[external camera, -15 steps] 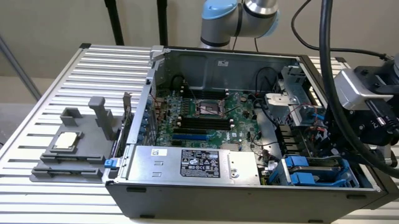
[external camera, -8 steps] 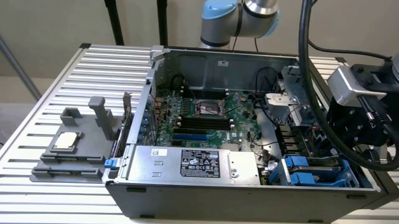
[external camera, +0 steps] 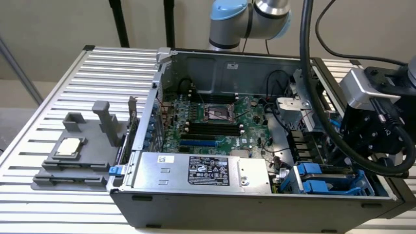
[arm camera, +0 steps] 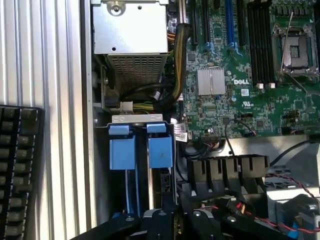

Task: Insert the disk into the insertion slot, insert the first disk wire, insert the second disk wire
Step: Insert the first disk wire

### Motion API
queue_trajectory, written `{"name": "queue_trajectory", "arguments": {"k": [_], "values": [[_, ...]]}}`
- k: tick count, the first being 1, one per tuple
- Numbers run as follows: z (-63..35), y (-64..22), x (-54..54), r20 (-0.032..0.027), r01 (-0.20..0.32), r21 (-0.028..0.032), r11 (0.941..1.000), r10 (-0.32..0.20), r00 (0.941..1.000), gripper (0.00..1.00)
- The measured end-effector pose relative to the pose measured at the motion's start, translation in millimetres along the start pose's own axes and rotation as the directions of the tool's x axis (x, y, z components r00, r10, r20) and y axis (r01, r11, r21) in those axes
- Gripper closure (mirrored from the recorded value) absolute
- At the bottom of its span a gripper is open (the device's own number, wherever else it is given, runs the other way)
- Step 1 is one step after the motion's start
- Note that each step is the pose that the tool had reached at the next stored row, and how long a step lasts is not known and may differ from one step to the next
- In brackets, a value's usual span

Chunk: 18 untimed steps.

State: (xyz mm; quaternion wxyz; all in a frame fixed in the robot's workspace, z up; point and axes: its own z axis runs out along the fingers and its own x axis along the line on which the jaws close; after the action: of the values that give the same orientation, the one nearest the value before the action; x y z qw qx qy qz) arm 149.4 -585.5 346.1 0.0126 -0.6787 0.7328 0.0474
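Observation:
The insertion slot (external camera: 323,178) is the grey drive cage in the corner of the open computer case on the exterior view's right. Two blue plastic tabs (arm camera: 122,148) (arm camera: 160,146) stand side by side at its mouth. The disk's silver body and white label are out of view. My gripper (external camera: 368,161) hangs on the black wrist assembly directly above the cage, and its dark parts (arm camera: 167,225) sit close over the bay. Thin red and black wires (arm camera: 280,220) run beside the bay.
The silver power-supply box (external camera: 198,170) with a black label lies beside the cage. The green motherboard (external camera: 215,119) lies in the case's middle. A grey fixture (external camera: 71,156) stands on the slatted table (external camera: 104,73) at the exterior view's left. Thick black cables (external camera: 325,112) hang over the case. A black keyboard (arm camera: 17,170) lies outside the case wall.

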Motion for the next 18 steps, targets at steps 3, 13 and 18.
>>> {"name": "queue_trajectory", "arguments": {"k": [3, 13, 18], "values": [[0.7, -0.7, -0.3, -0.0239, -0.001, 0.0011, 1.0000, 0.001, 0.9997, 0.83], [2.5, -1.5, -2.6, -0.0297, 0.005, 0.0005, 1.0000, -0.005, 0.9995, 0.83], [2.8, -1.5, -3.5, -0.0304, 0.012, -0.0001, 0.9999, -0.012, 0.9995, 0.83]]}}
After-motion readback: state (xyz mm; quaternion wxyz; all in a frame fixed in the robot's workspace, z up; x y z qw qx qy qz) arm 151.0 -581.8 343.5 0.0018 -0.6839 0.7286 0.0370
